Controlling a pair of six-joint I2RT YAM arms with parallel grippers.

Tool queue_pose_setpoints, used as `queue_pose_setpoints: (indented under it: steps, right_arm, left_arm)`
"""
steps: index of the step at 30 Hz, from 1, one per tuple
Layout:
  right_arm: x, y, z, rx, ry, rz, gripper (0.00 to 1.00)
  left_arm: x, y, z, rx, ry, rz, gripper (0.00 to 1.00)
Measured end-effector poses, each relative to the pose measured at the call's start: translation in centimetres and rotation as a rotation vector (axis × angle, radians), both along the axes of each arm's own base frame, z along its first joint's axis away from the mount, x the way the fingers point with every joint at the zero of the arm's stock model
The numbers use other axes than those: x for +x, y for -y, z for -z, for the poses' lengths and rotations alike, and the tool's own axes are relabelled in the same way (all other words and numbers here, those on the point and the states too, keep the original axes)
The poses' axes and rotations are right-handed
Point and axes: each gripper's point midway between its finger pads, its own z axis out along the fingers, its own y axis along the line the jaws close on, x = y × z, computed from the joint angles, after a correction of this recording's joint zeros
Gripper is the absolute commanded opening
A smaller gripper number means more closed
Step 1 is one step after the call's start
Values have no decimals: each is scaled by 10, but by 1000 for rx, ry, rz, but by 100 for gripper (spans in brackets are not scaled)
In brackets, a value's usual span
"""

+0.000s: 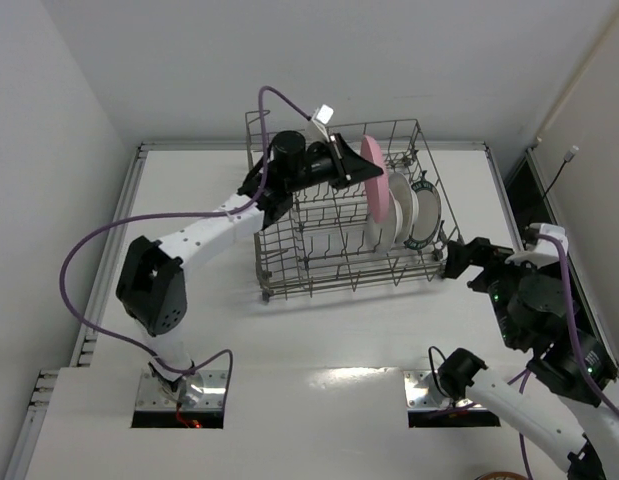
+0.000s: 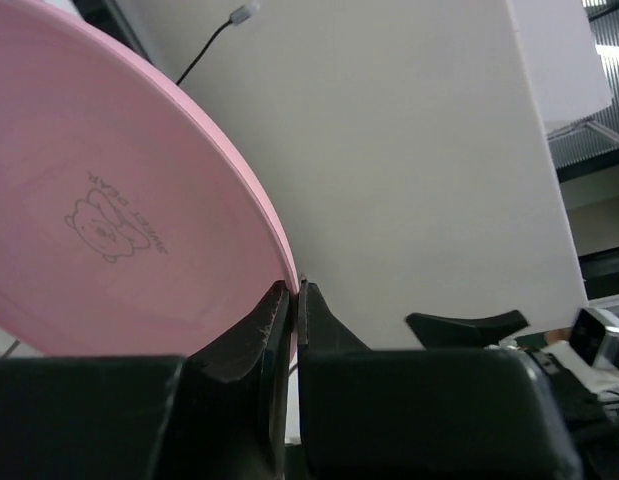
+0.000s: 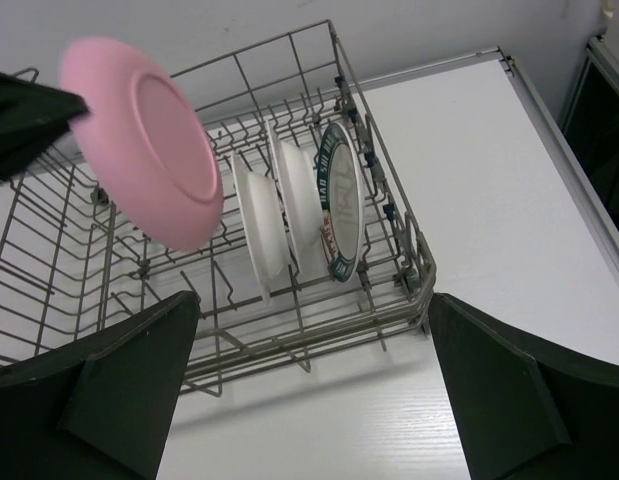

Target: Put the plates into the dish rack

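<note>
Pink plate (image 2: 119, 200) pinched (rim only) by left gripper (image 2: 292, 300).

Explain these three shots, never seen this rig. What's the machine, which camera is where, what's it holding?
Two robot arms are bolted at the near edge of a white table; each ends in a two-finger gripper. The overhead view looks down from behind the arms; the other two views come from a camera on each wrist.

On the table stands a grey wire dish rack. Three plates already stand upright in it: two plain white plates and a teal-rimmed plate.

The left gripper has its jaws shut on the rim of a pink plate, holding it above the rack, next to the standing ones. The right gripper is open and empty, just outside the rack's right corner.
</note>
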Motion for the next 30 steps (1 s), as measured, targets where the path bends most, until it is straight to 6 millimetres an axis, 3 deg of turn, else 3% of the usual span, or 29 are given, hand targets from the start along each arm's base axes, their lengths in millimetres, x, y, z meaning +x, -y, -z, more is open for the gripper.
queue_pose_setpoints:
  steps: [5,15,22,28,29,30]
  right_arm:
    - [-7,11,-7,12,19,29,99]
    - [-11,18,-7,8,20,50,99]
    - [-7,14,-6,-7,2,45,99]
    - [-8,14,-9,-2,6,43,100]
    - [-8,14,-11,-1,7,42,100]
    - [-8,14,-13,-1,7,42,100]
  left_arm:
    - [7,15,40,18,-84,18,0]
    - [5,15,66,10,-139,14,0]
    - [7,16,103,48,-207,6,0]
    - [10,21,131,101,-269,16,24]
    - [11,22,130,104,-268,20,36]
    - [12,24,127,106,-266,23,41]
